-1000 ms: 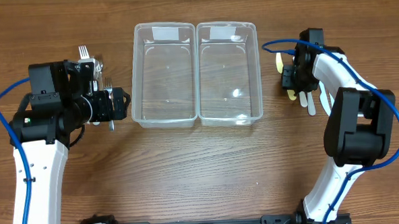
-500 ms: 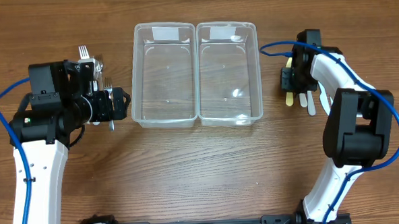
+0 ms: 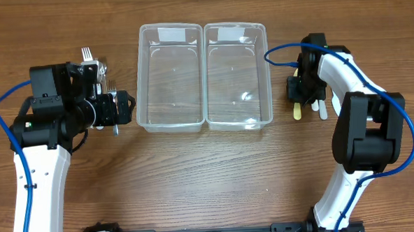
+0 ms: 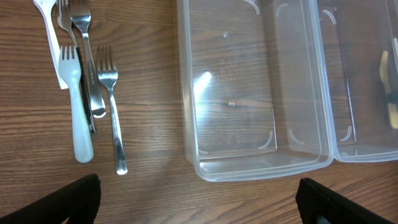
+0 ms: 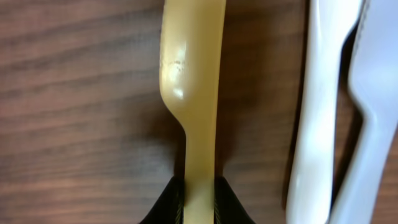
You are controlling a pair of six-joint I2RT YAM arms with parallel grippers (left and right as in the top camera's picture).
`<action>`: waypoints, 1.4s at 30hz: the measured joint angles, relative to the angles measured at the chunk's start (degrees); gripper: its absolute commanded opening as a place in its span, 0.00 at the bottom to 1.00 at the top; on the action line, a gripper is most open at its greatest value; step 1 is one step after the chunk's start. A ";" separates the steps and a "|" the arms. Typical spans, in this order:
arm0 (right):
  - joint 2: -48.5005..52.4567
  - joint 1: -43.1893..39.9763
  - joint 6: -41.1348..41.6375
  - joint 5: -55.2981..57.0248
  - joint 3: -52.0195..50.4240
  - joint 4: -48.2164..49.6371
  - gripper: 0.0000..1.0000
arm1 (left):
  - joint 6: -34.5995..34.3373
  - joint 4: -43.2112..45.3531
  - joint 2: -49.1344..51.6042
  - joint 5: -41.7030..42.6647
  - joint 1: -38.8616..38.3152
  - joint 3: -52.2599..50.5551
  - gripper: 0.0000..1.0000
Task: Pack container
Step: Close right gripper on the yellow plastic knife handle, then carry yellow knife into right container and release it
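Note:
Two clear plastic containers stand side by side, the left one (image 3: 172, 77) and the right one (image 3: 237, 74); both look empty. My right gripper (image 3: 301, 91) is shut on the handle of a cream plastic utensil (image 3: 298, 112), just right of the right container. In the right wrist view the cream utensil (image 5: 193, 74) runs up from between my right gripper's (image 5: 199, 202) fingers. My left gripper (image 3: 123, 108) is open and empty, just left of the left container (image 4: 249, 87). Metal forks (image 4: 112, 106) and a white plastic fork (image 4: 74, 106) lie to its left.
White plastic utensils (image 3: 321, 109) lie on the wood table right of the cream one, and they also show in the right wrist view (image 5: 323, 124). The fork pile (image 3: 96, 68) lies partly under the left arm. Blue cables loop from both arms.
My right gripper has shifted a little left and toward the front, closer to the right container, with the cream utensil in it. The left arm has not moved.

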 measured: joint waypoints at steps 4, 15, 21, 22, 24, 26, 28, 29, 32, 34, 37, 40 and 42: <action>-0.42 0.07 0.22 -2.03 4.68 -2.05 0.04 | 0.00 0.00 0.00 0.00 0.02 0.00 1.00; -15.19 3.10 1.55 -9.25 7.34 -2.34 0.04 | 0.00 0.00 0.00 -0.02 0.00 0.00 1.00; -18.62 11.17 2.19 -11.17 7.91 -0.85 0.04 | 0.00 0.00 0.00 -0.02 0.02 0.00 1.00; -18.45 12.50 2.51 -11.37 7.91 -0.76 0.04 | 0.00 0.00 0.00 0.00 0.00 0.00 1.00; -18.05 15.06 3.04 -11.54 7.91 -0.33 0.04 | 0.00 0.00 0.00 -0.02 0.02 0.00 1.00; -17.40 17.22 3.56 -11.65 7.91 0.39 0.04 | 0.00 0.00 0.00 -0.02 0.00 0.00 1.00; -16.26 19.50 3.96 -11.72 7.91 1.49 0.04 | 0.00 0.00 0.00 0.00 0.00 0.00 1.00; -15.43 20.65 4.13 -11.72 7.89 2.32 0.04 | 0.00 0.00 0.00 -0.02 0.00 0.00 1.00; -12.48 23.30 4.44 -11.85 7.87 4.33 0.04 | 0.00 0.00 0.00 -0.02 0.00 0.00 1.00; -10.62 23.85 4.79 -11.76 7.87 5.14 0.04 | 0.00 0.00 0.00 0.00 0.02 0.00 1.00; -6.73 23.96 5.62 -11.41 7.80 6.19 0.04 | 0.00 0.00 0.00 0.00 0.00 0.00 1.00; -3.61 23.78 6.21 -11.26 7.54 6.64 0.04 | 0.00 0.00 0.00 -0.02 0.02 0.00 1.00; -2.29 23.78 6.47 -11.13 7.43 6.64 0.09 | 0.00 0.00 0.00 -0.02 0.00 0.00 1.00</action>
